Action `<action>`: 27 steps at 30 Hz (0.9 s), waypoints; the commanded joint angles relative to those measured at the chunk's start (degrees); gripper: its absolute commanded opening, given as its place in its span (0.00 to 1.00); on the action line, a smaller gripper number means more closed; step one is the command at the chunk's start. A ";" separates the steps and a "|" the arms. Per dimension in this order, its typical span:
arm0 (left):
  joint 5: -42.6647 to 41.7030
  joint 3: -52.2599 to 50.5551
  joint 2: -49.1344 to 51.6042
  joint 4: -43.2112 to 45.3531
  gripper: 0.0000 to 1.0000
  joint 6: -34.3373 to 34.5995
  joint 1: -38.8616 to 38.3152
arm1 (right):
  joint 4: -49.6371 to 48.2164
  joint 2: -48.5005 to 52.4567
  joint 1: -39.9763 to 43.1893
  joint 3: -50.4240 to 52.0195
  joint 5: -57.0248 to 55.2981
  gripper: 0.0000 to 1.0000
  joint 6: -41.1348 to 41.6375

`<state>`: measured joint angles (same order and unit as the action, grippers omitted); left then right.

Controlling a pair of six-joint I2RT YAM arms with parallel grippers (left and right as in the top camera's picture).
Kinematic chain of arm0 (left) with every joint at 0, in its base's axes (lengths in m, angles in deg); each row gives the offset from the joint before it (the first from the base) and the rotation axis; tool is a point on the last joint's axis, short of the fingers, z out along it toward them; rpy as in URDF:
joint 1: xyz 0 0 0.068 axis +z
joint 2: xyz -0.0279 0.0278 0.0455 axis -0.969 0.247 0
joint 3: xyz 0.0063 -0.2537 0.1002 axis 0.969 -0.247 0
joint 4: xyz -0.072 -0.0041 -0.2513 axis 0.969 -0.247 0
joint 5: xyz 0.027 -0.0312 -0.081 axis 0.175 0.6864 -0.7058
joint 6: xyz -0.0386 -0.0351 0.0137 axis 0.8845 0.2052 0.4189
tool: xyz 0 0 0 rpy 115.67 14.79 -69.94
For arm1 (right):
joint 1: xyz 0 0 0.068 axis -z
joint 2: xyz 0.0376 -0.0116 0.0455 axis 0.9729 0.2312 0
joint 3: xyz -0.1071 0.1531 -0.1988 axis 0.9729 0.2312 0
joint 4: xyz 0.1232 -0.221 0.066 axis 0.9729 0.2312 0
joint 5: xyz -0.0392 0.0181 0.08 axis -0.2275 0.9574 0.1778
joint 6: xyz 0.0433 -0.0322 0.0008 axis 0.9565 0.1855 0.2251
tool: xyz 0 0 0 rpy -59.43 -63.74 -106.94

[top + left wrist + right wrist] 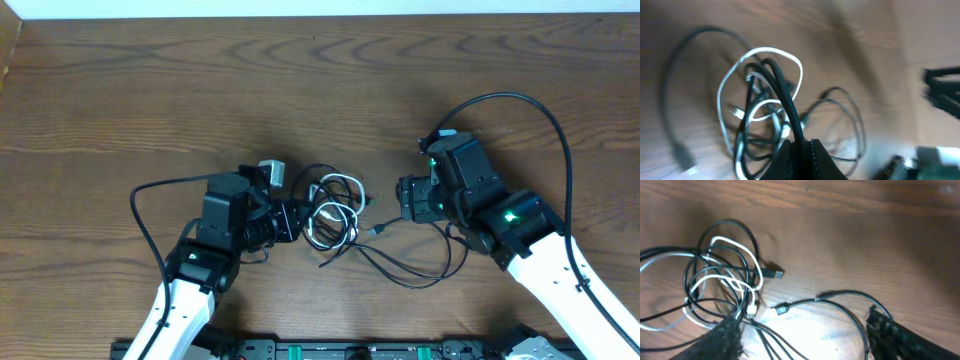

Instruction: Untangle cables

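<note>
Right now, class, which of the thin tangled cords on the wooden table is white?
The thin white cord, looped mid-tangle; the others are thin black cords.

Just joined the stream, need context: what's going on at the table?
Two arms are working on a knot of cables in the middle of the table. The left gripper looks shut on a black cable at the knot's left edge. The right gripper is open and holds nothing, well above a loose black plug to the knot's right. The white cable is looped through the black ones, and nothing is separated yet.
</note>
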<state>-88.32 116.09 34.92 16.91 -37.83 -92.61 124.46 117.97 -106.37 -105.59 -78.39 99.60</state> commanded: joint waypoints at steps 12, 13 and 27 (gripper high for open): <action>6.82 0.42 3.65 -1.01 0.40 -1.20 0.09 | -3.89 2.60 -1.68 -0.57 21.77 0.79 4.13; 6.82 0.42 3.93 -1.01 0.40 -1.20 0.09 | -3.93 3.06 -2.25 -0.57 21.66 0.79 4.48; 14.38 0.42 5.20 -6.16 0.23 6.51 1.70 | -9.81 13.27 -7.52 -0.52 20.00 0.77 4.66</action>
<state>-78.00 116.09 40.06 11.49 -35.53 -92.06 115.22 129.01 -112.99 -105.59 -58.26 103.80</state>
